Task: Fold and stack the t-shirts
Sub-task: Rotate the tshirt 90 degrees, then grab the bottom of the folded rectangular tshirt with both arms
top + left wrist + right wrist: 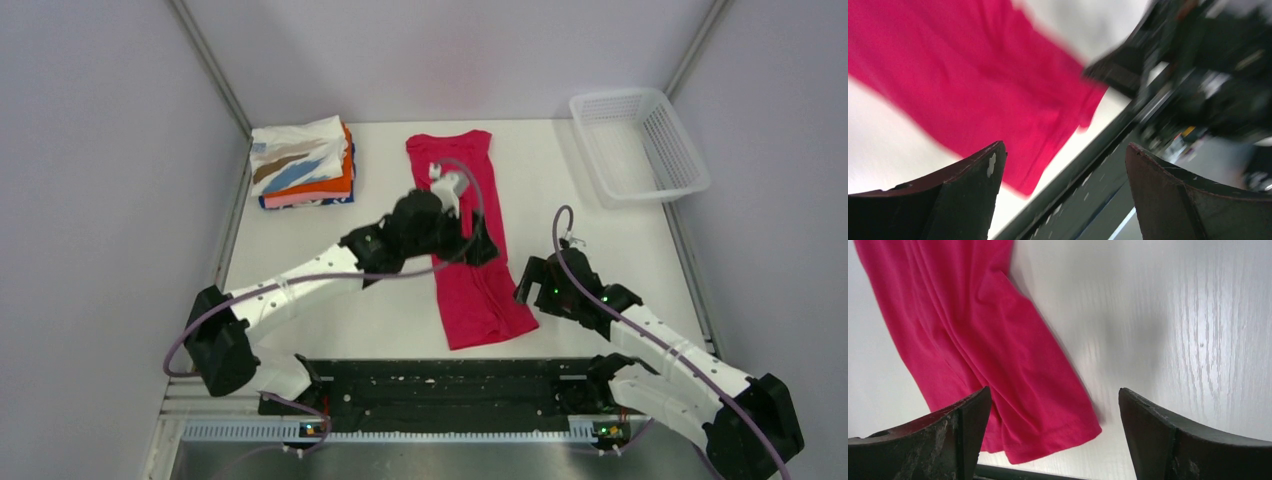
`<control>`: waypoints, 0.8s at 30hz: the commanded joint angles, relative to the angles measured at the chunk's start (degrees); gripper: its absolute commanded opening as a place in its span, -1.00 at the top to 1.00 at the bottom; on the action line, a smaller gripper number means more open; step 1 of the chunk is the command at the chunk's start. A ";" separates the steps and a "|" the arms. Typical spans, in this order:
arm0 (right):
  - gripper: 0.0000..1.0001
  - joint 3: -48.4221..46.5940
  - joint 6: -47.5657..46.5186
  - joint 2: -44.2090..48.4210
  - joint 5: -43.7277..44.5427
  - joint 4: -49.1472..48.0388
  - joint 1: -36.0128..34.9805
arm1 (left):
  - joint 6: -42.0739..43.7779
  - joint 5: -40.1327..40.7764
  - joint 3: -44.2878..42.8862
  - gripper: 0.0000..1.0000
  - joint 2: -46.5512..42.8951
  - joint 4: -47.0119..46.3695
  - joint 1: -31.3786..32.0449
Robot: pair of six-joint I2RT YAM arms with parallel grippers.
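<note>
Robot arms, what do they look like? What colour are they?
Both the left arm and the right arm have white tube-shaped links with chunky black joints. A thin purple cable loops along each. Small green lights glow on the right arm. The jaws are dark, wedge-shaped and scuffed.

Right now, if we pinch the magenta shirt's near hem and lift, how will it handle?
Likely floppy: the magenta shirt lies flat with soft creases, so a lifted hem would probably sag and drape. Its lengthwise fold looks loose and may fall open. Pushed, it would probably bunch up rather than slide whole across the table.
</note>
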State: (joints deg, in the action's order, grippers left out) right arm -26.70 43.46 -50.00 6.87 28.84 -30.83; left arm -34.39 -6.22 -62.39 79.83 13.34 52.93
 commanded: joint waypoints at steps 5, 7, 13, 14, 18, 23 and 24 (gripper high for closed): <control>-0.56 3.44 3.24 4.13 -2.77 1.45 0.75 | -1.24 4.25 14.00 -0.73 -1.31 5.94 9.96; -0.46 3.88 3.61 4.03 -2.84 1.03 0.75 | -0.42 3.84 13.38 -0.56 1.51 5.28 11.44; -0.14 5.08 4.41 3.28 -2.96 -0.75 0.75 | 1.96 5.60 8.20 -0.23 9.70 9.83 13.43; -0.11 5.11 4.44 3.02 -2.92 -0.82 0.77 | 2.10 5.39 8.12 -0.20 10.55 9.93 13.43; -0.05 5.80 4.43 1.86 -2.25 -1.35 0.83 | 2.19 5.68 8.73 -0.14 12.37 9.60 13.43; 0.04 6.97 4.83 -0.46 -3.67 -2.86 0.86 | 2.07 4.11 8.82 -0.05 14.37 6.43 13.43; 0.06 7.26 4.91 -0.69 -4.03 -3.17 0.86 | 1.96 3.76 8.63 -0.02 14.99 6.33 13.43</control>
State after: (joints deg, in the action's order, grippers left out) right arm -20.51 47.64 -49.58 4.05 27.83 -30.46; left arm -32.91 -1.69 -52.29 93.25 22.57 66.19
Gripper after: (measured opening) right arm 0.485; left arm 0.537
